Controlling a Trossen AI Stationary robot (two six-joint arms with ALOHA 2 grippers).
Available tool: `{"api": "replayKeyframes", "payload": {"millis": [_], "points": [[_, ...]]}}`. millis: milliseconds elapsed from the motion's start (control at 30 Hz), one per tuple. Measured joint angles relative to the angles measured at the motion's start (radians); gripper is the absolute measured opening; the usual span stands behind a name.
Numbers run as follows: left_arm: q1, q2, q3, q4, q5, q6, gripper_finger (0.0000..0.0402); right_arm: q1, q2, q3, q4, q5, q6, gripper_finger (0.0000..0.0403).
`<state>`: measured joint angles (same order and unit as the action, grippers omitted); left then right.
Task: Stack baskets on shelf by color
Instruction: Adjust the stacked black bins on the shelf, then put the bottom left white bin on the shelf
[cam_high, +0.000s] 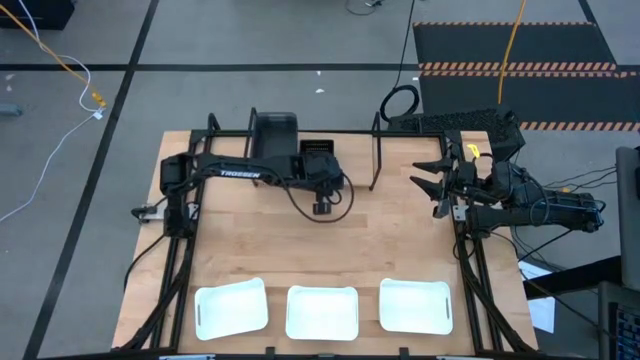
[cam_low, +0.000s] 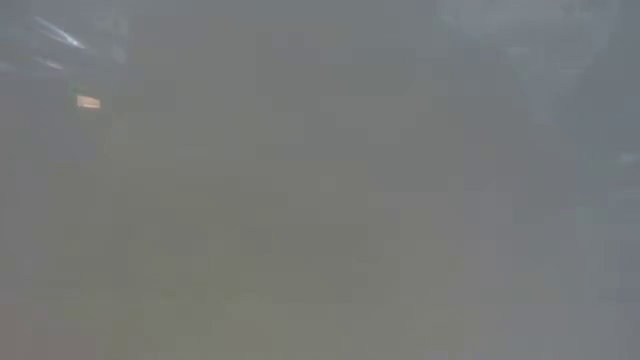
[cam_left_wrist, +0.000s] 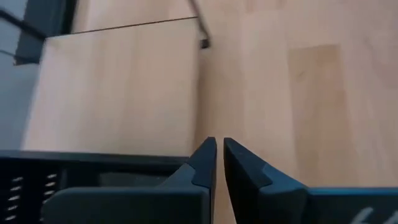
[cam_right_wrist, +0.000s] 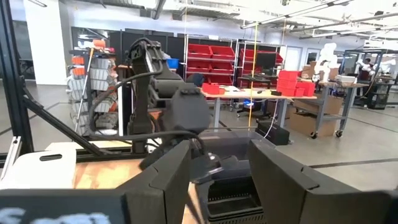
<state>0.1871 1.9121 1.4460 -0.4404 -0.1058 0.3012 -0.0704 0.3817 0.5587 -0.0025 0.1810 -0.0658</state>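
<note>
Left gripper (cam_high: 320, 207), jaws nearly together, is gripping the rim of the black mesh basket (cam_high: 318, 155) on the far-left shelf (cam_high: 375, 160); white baskets (cam_high: 321, 311) are waiting along the near tabletop (cam_high: 400, 240) edge, so reopening wide should precede any rim grasp there.

The only legible lettering is the white brand word "TROSSEN", printed along the dark forearm of the left arm (cam_high: 240, 174), just behind its claw (cam_high: 320, 208), seen from above. A white marking near the right wrist camera is too blurred to read.
</note>
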Motion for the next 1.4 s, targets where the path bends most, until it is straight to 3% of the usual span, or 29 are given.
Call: {"api": "replayKeyframes", "payload": {"millis": [533, 667, 833, 967, 1067, 1133, 1233, 1400], "points": [[0.068, 0.0, 0.0, -0.037, -0.011, 0.008, 0.0031, 0.0, 0.0, 0.0, -0.003, 0.0, -0.006, 0.0159], [0.055, -0.016, 0.0, -0.058, -0.054, -0.024, 0.0031, 0.0, 0.0, 0.0, -0.003, 0.0, -0.011, 0.0159], [-0.025, -0.147, 0.0, -0.208, -0.096, -0.058, 0.0031, 0.0, 0.0, 0.0, -0.01, 0.001, -0.02, 0.0159], [-0.134, -0.315, 0.001, -0.41, -0.034, -0.181, 0.0031, 0.0, 0.0, 0.0, -0.02, 0.001, -0.009, 0.0159], [-0.255, -0.433, 0.002, -0.527, 0.055, -0.421, 0.0032, 0.0, 0.001, 0.0, -0.027, 0.001, 0.001, 0.0159], [-0.34, -0.481, 0.002, -0.577, 0.057, -0.73, 0.0038, 0.0, 0.004, 0.0, -0.026, 0.001, 0.02, 0.0159], [-0.492, -0.495, 0.002, -0.621, -0.017, -1.187, 0.0057, 0.0, 0.013, 0.0, -0.015, 0.001, 0.034, 0.0159], [-0.689, -0.417, -0.068, -0.605, -0.115, -1.725, 0.0101, 0.0, 0.026, 0.001, -0.009, 0.001, 0.042, 0.0159]]}}
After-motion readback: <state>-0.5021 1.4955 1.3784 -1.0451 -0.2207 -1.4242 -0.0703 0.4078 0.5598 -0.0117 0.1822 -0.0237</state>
